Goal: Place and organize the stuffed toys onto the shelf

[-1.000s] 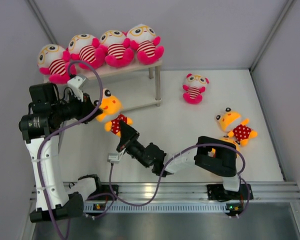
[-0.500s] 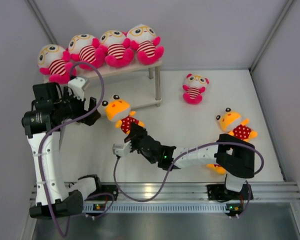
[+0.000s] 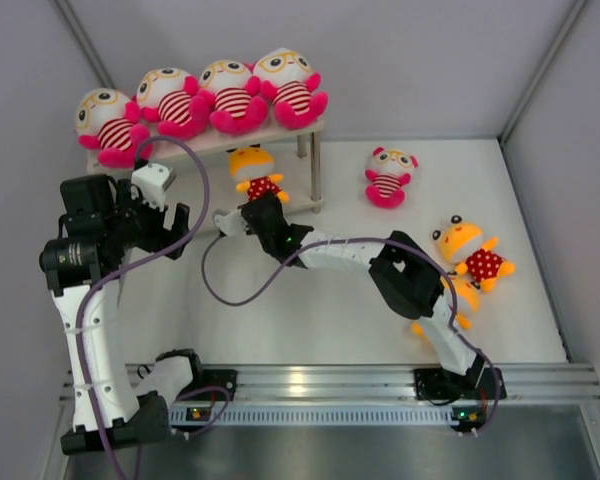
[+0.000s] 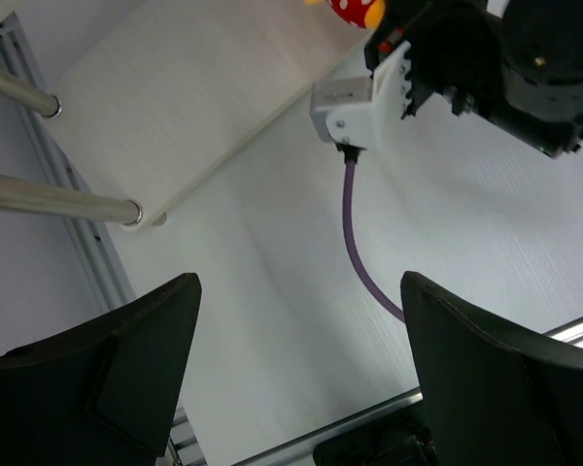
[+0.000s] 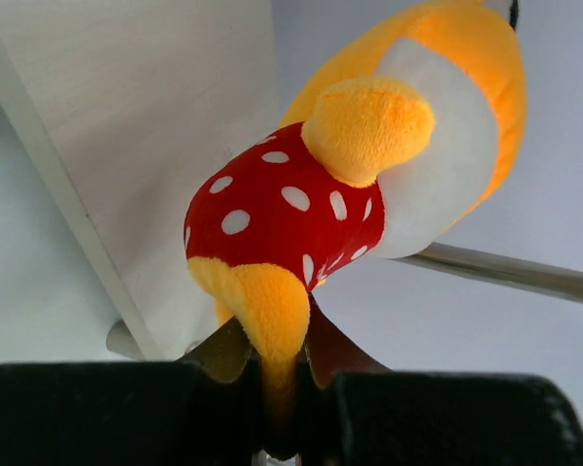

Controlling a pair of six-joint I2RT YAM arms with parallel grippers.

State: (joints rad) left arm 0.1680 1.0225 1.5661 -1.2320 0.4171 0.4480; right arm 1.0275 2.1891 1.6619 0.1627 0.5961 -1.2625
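Several striped pink stuffed toys (image 3: pixel 202 98) sit in a row on the shelf's top board (image 3: pixel 242 138). A fifth one (image 3: pixel 388 176) lies on the table to the right of the shelf. My right gripper (image 3: pixel 263 206) (image 5: pixel 277 359) is shut on the leg of an orange polka-dot plush (image 3: pixel 255 170) (image 5: pixel 350 175), holding it upright over the lower board (image 5: pixel 146 116). Whether it touches the board I cannot tell. My left gripper (image 3: pixel 175 230) (image 4: pixel 301 359) stands wide open and holds nothing, left of the shelf's lower tier (image 4: pixel 185 97).
Another orange plush (image 3: pixel 470 250) lies at the right of the table. A further one (image 3: pixel 462 300) shows partly under the right arm's elbow (image 3: pixel 410 280). A silver shelf leg (image 3: pixel 315 170) (image 5: pixel 505 272) stands just right of the held plush. A purple cable (image 4: pixel 355 243) trails from the right wrist.
My left gripper opened, let go of the orange plush and drew back to the left. The right arm carried the plush by its leg from mid-table up to the shelf's lower tier.
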